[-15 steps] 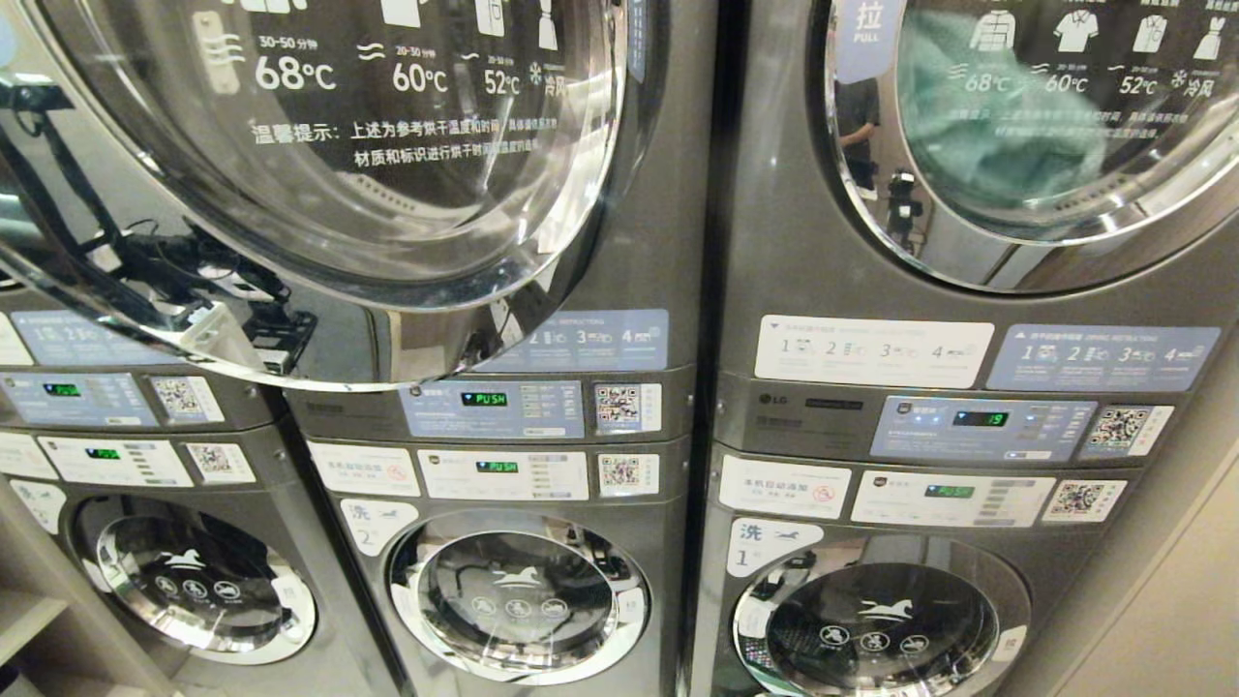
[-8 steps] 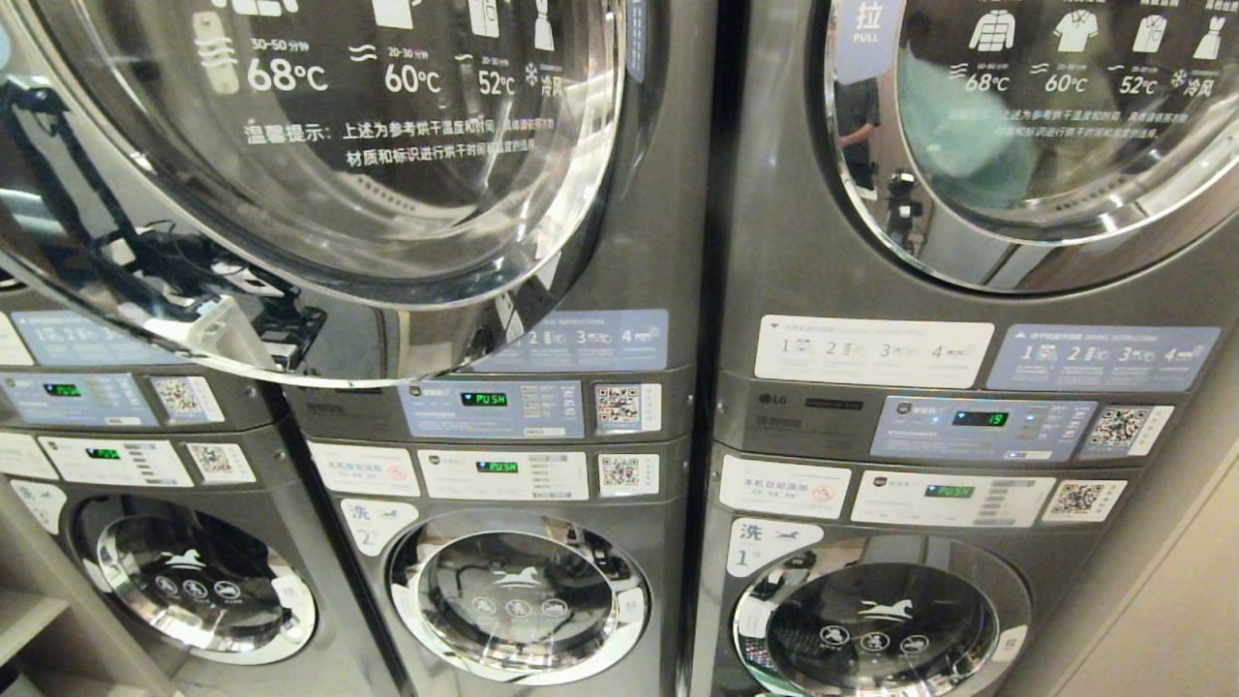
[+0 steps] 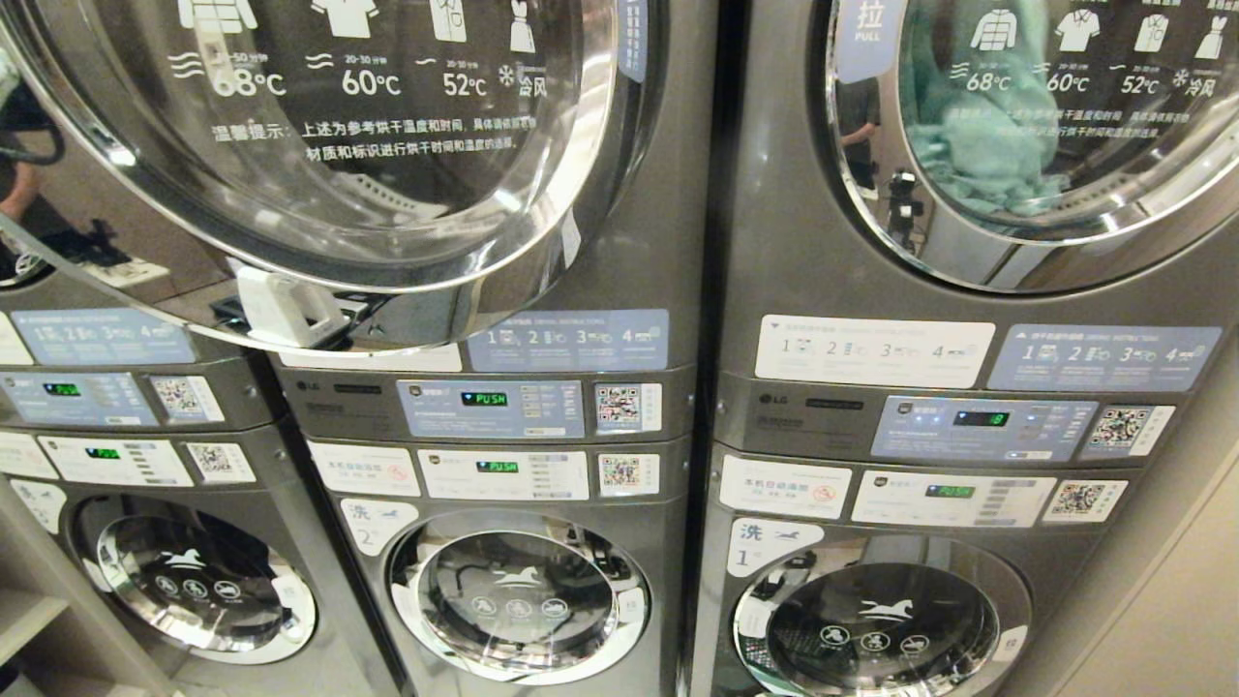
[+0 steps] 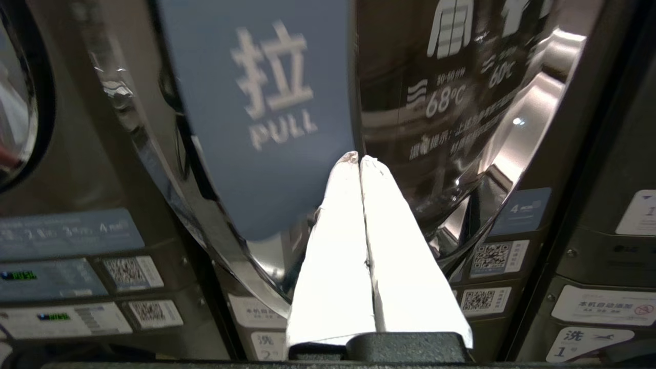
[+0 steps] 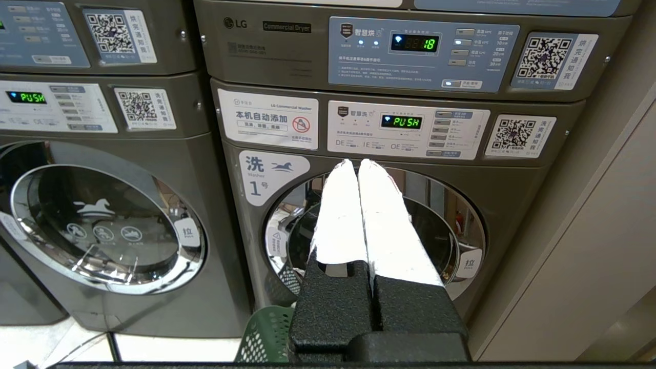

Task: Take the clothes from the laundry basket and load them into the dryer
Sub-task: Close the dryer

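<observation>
From the head view we look down at stacked machines. The middle dryer door [image 3: 319,145] hangs ajar at ten o'clock, its chrome rim mirroring a white end-effector finger. In the right-hand dryer [image 3: 1016,126] at one o'clock, teal laundry [image 3: 968,136] shows behind the glass. Neither arm shows directly, and no basket.

Through the left wrist view, our left end effector [image 4: 359,160] has its white fingers pressed together, empty, tips just beside the blue PULL label [image 4: 266,118] at eleven o'clock on that door's rim. The door is stiff and slick; we judge the rim edge by the label the place to hook it.

Through the right wrist view, our right end effector [image 5: 353,164] is likewise closed on nothing, pointing at washer number one [image 5: 374,230]. Only here does the green laundry basket [image 5: 266,333] appear, at seven o'clock; its contents are hidden. Clothes will be soft, light and floppy, so we would pinch a bunched fold.
</observation>
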### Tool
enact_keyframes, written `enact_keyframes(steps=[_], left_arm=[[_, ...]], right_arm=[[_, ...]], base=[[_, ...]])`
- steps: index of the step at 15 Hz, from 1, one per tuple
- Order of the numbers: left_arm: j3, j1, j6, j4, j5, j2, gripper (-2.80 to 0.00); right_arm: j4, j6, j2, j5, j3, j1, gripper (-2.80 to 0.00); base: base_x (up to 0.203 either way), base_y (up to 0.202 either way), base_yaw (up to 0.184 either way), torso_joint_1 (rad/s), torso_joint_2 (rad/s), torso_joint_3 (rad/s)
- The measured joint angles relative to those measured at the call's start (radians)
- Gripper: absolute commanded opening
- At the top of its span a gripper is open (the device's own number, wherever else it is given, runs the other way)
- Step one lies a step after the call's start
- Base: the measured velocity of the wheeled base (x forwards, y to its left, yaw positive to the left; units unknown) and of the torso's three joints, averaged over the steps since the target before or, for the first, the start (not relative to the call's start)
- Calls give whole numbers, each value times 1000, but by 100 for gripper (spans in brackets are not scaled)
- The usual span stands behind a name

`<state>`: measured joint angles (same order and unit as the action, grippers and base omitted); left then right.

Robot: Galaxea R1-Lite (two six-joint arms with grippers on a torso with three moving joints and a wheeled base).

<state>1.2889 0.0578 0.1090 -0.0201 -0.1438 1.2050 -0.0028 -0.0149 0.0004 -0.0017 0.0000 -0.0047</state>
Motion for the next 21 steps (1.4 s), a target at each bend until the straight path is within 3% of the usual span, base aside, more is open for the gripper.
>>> enact_keyframes(steps=[5,10,13,21], left_arm=[[9,52,-21,-97,1,141,-280],[98,137,-87,-135,22,320,-280],[140,167,-105,-229,17,439,-280],[519,148,-238,-327,-48,855,-280]], right_arm=[[0,0,0,0,0,0,-280],[0,0,0,0,0,0,-280],[0,0,0,0,0,0,-280],[0,0,0,0,0,0,-280]], base=[[0,0,0,0,0,0],[0,0,0,0,0,0],[0,0,0,0,0,0],[0,0,0,0,0,0]])
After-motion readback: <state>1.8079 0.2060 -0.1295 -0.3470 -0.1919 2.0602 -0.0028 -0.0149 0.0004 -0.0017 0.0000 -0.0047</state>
